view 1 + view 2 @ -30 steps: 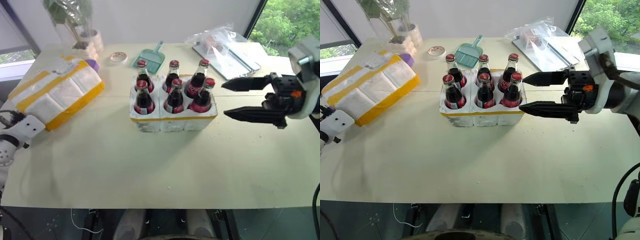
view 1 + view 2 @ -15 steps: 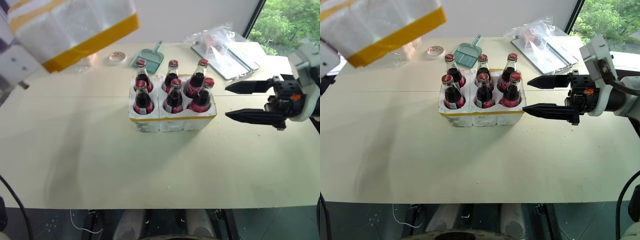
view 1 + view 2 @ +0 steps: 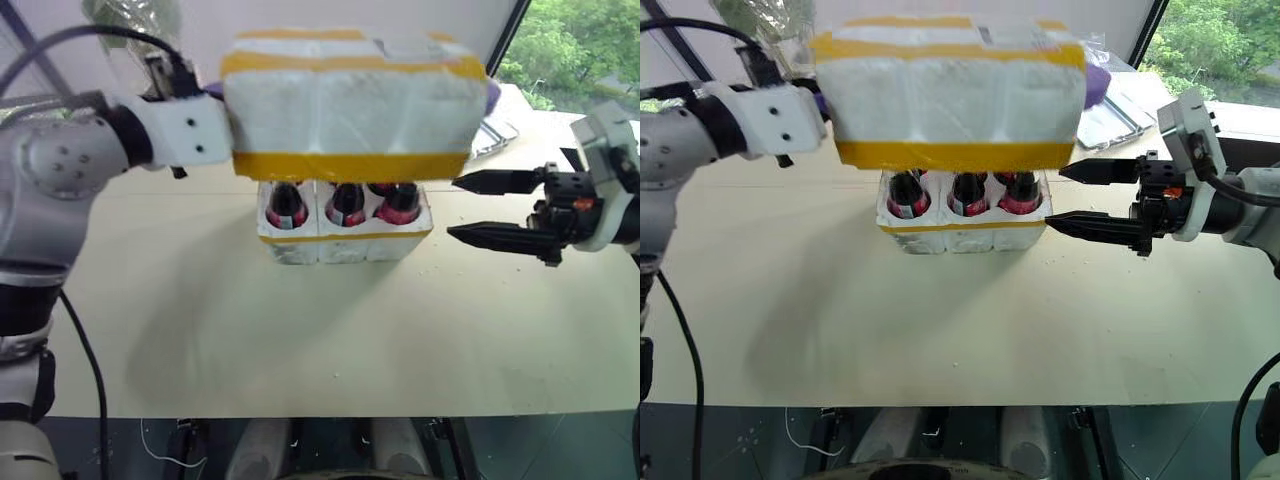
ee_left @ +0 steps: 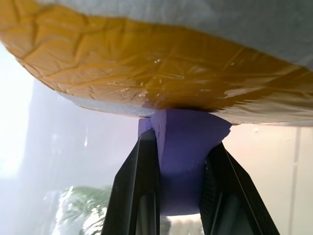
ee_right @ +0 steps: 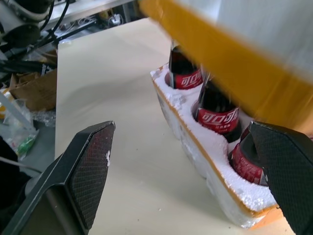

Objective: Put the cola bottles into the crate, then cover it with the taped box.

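while taped box (image 3: 350,105) hangs above crate (image 3: 345,238), left hand (image 4: 178,161) clamped on its purple tab: square edges, lower straight over cola bottles (image 5: 215,115). right hand (image 3: 495,208) spread wide, empty, beside crate.

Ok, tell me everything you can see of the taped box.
The taped box is white foam with broad yellow tape bands along its upper and lower edges, the tape wrinkled in the left wrist view. It hangs roughly level in the air above the crate, hiding the tops of the cola bottles. The left tool is shut on a purple handle at its end.
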Action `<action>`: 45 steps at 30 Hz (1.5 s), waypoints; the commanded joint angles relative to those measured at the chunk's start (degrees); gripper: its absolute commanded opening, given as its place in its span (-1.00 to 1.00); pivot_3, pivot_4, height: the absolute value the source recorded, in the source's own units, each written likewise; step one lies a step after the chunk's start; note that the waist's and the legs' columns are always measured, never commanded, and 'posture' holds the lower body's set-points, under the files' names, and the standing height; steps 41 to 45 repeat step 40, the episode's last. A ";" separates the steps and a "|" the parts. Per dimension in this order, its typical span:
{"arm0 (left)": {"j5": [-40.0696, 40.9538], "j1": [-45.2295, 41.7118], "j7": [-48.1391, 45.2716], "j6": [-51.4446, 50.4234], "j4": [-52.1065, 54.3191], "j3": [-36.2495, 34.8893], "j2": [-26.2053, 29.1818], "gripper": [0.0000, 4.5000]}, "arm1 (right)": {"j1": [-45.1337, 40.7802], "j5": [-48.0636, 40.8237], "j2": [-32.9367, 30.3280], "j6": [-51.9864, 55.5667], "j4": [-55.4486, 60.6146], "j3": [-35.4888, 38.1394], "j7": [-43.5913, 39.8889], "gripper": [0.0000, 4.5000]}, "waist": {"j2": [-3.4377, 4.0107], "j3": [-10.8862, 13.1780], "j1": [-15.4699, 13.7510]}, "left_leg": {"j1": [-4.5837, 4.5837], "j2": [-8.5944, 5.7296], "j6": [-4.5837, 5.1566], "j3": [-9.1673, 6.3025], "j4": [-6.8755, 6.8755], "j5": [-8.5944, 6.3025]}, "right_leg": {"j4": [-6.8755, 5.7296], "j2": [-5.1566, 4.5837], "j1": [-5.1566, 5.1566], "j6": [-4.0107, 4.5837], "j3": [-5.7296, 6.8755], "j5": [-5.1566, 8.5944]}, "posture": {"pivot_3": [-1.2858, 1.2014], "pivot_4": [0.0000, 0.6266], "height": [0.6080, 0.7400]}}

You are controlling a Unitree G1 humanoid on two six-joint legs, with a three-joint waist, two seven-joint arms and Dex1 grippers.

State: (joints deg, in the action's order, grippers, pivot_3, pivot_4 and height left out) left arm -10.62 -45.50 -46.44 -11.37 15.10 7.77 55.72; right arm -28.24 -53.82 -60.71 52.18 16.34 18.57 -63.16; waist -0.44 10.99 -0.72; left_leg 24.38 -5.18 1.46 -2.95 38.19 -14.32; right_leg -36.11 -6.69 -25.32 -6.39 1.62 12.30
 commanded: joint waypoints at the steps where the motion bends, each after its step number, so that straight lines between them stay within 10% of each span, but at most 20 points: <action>1: -3.93 0.34 -0.69 -0.25 2.81 0.66 0.57 -0.69 | 0.06 -1.39 0.37 -0.64 1.92 2.52 1.22 1.00 | 0.00 0.00 0.04 | 0.00 0.00 0.00 0.00 0.01 0.00 | 0.00 0.00 0.01 0.00 0.00 0.00 | 0.03 -0.52 0.98; 5: -8.35 3.24 -0.59 -0.11 3.36 1.96 0.83 -0.69 | -0.03 -2.25 0.89 -0.33 2.11 2.80 2.76 1.00 | -0.01 0.01 0.00 | -0.02 -0.01 0.01 0.00 0.01 0.00 | 0.00 0.00 0.04 0.00 0.00 0.00 | 0.03 -0.52 0.98; 13: -14.88 9.82 3.28 1.39 3.65 1.28 -0.60 0.97 | 0.02 -3.01 1.29 -0.61 1.93 2.53 4.10 1.00 | -0.01 0.01 -0.02 | -0.03 0.00 0.01 -0.01 0.02 0.00 | 0.00 0.00 0.05 0.00 0.00 0.00 | 0.03 -0.52 0.98; 22: -8.03 18.98 6.90 -0.86 4.87 -11.08 -3.53 0.99 | 2.67 -0.58 0.10 -1.80 0.94 2.19 2.58 1.00 | -0.02 0.01 -0.24 | -0.03 0.01 0.01 -0.08 0.02 0.00 | 0.01 -0.03 0.06 0.00 0.04 0.00 | 0.03 -0.52 0.98; 26: 17.28 19.65 -3.69 -18.69 2.79 -30.07 -7.19 0.99 | 6.39 2.26 -1.87 -3.17 -1.07 3.20 0.28 1.00 | -0.02 0.01 0.00 | -0.03 0.00 0.01 -0.07 0.03 0.00 | 0.01 -0.03 0.05 0.00 0.05 0.00 | 0.03 -0.52 0.98; 30: 40.35 23.13 -23.18 -39.32 -3.09 -44.54 1.25 0.99 | 8.71 6.44 -3.63 -6.80 -3.82 1.95 -2.72 1.00 | -0.01 0.01 1.00 | -0.05 0.05 -0.01 -0.06 0.02 0.01 | -0.03 0.10 0.02 -0.01 0.07 0.02 | 0.03 -0.52 0.98; 36: 51.93 27.49 -33.97 -48.65 -8.49 -47.20 11.72 0.99 | 5.37 9.96 -4.12 -9.57 -8.91 -0.44 -5.10 1.00 | 0.01 0.01 1.26 | -0.39 0.02 0.00 -0.07 0.02 -0.01 | 0.03 0.01 0.41 -0.02 0.07 0.05 | 0.03 -0.52 0.98; 45: 51.25 30.14 -33.01 -45.25 -7.08 -44.51 12.24 0.99 | 4.51 11.06 -3.60 -10.52 -9.57 -1.33 -6.31 1.00 | 0.01 0.01 1.23 | -0.55 0.04 -0.02 -0.10 -0.03 -0.04 | 0.08 -0.09 0.55 -0.03 0.06 0.07 | 0.03 -0.52 0.98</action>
